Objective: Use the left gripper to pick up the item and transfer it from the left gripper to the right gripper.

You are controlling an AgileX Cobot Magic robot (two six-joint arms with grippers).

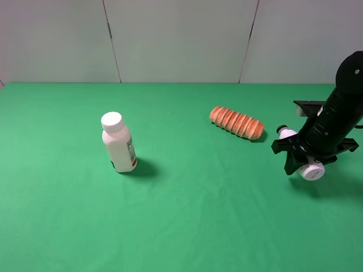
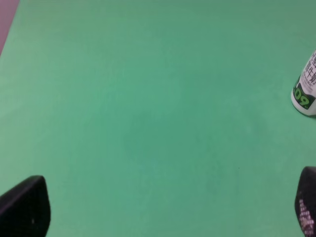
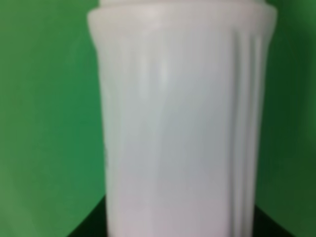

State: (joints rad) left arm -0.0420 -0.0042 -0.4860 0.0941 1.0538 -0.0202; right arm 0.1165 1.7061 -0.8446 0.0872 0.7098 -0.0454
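Observation:
The item (image 1: 311, 169), a slim white bottle, lies crosswise in my right gripper (image 1: 299, 153) at the right of the table, just above the green cloth. Both white ends stick out from between the black fingers. In the right wrist view its ribbed white body (image 3: 182, 123) fills the picture, very close and blurred. The right gripper is shut on it. My left gripper (image 2: 163, 212) shows only in the left wrist view. Its two black fingertips (image 2: 24, 207) stand far apart over bare green cloth with nothing between them. The left arm is outside the exterior high view.
A stout white bottle with a wide white cap (image 1: 118, 142) stands upright left of centre, and its base (image 2: 305, 89) shows at the edge of the left wrist view. An orange ridged bread roll (image 1: 236, 122) lies just left of the right arm. A grey wall backs the green table (image 1: 187, 226).

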